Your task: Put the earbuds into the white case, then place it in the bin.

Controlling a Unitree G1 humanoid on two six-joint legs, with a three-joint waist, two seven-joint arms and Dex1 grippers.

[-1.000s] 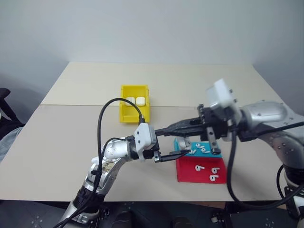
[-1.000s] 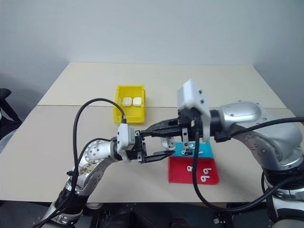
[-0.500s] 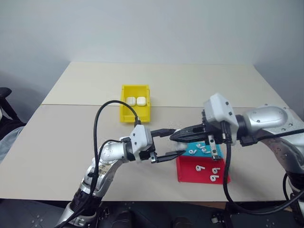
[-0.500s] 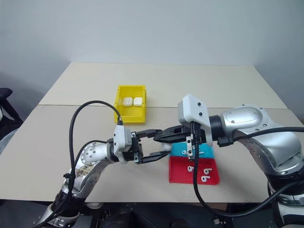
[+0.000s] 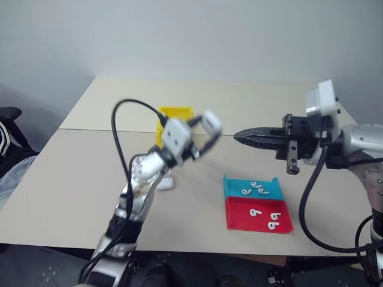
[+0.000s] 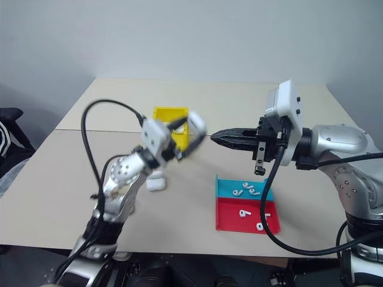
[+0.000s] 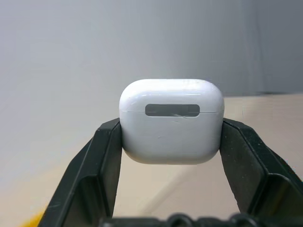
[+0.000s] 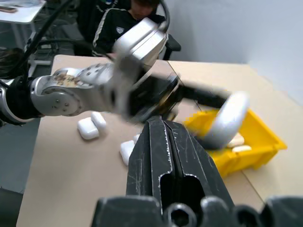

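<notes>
White and glossy, the white case (image 7: 171, 120) sits clamped between the two black fingers of the left hand (image 5: 203, 133), lid shut, its long axis running straight across from one finger to the other, as the left wrist view shows. From the head views that hand is raised above the bench (image 5: 78, 179) and carries the case just in front of the bin (image 6: 170, 113), the yellow walls lying directly beyond it and slightly to the robot's left; the case looks to be near the bin's near wall rather than over its opening, so the coming move is probably a short carry onward and a lowering before release. The left arm is plainly the nearer one. The right hand (image 5: 239, 136) is closed with nothing in it, its fingers pressed together and pointing level toward the left arm, well apart from the bin. A few earbuds (image 5: 257, 189) lie in the blue tray (image 5: 230, 184) and the red tray (image 5: 239, 220) beside it. Spare cases (image 6: 156, 182) rest on the bench under the left arm.
</notes>
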